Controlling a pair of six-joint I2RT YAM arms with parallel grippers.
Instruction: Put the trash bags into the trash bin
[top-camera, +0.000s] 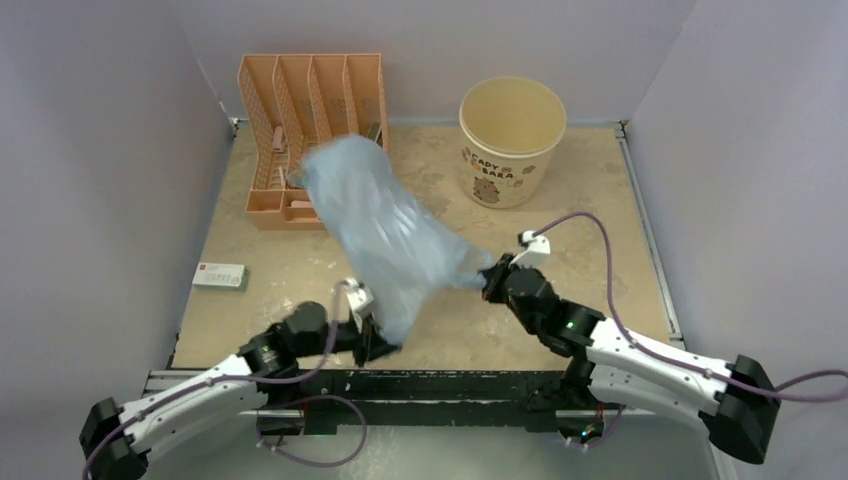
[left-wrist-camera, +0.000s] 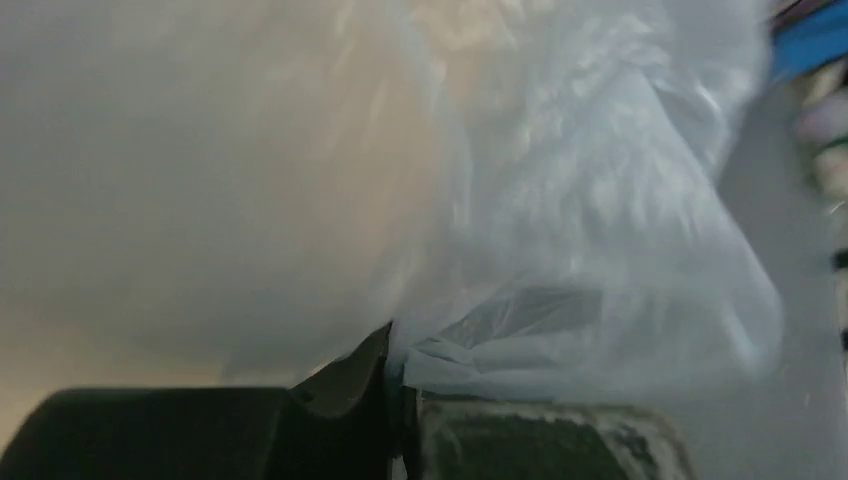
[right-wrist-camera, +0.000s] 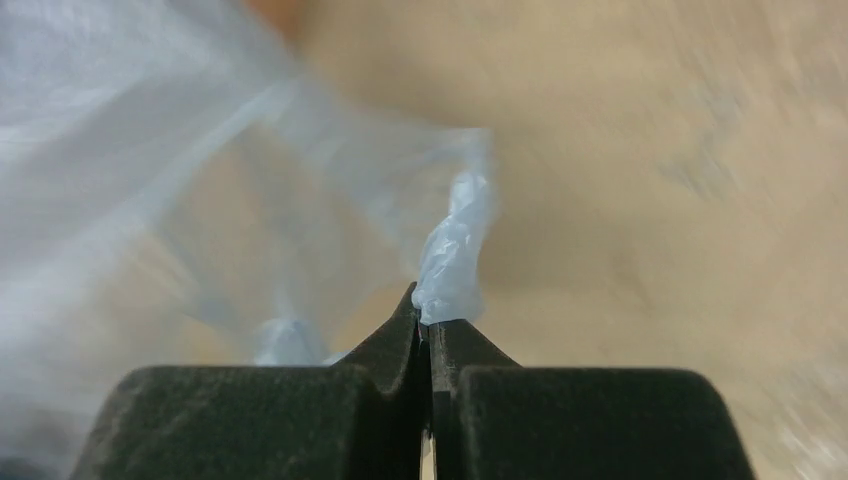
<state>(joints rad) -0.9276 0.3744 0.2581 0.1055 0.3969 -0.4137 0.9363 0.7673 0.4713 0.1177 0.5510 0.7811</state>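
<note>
Pale-blue plastic film, thin enough to show the tabletop through it, was what you held in both grippers. The trash bag (top-camera: 385, 225) was spread in the air between them, its loose far end billowing toward the orange file organizer (top-camera: 310, 110); whether it touched the organizer could not be told. It was well apart from the trash bin (top-camera: 512, 140), which stood upright and open-mouthed at the back right of the table (top-camera: 600, 220). Your left gripper (left-wrist-camera: 395, 372) had its jaws pressed together on a fold at the bag's near edge. Your right gripper (right-wrist-camera: 428, 318) was pinched tight on a twisted rope of film at one corner. I judged the bag to be almost weightless, limp and slick: it would catch air, sag wherever it was unsupported and hold no shape of its own. A single layer would probably slide out of the jaws or tear under a hard pull. Bunched or twisted film, like that corner, looked like the safer place to take hold. Stretched this wide, the bag seemed likely to drape over the bin's rim rather than drop inside, so you would probably have needed to gather it first.
</note>
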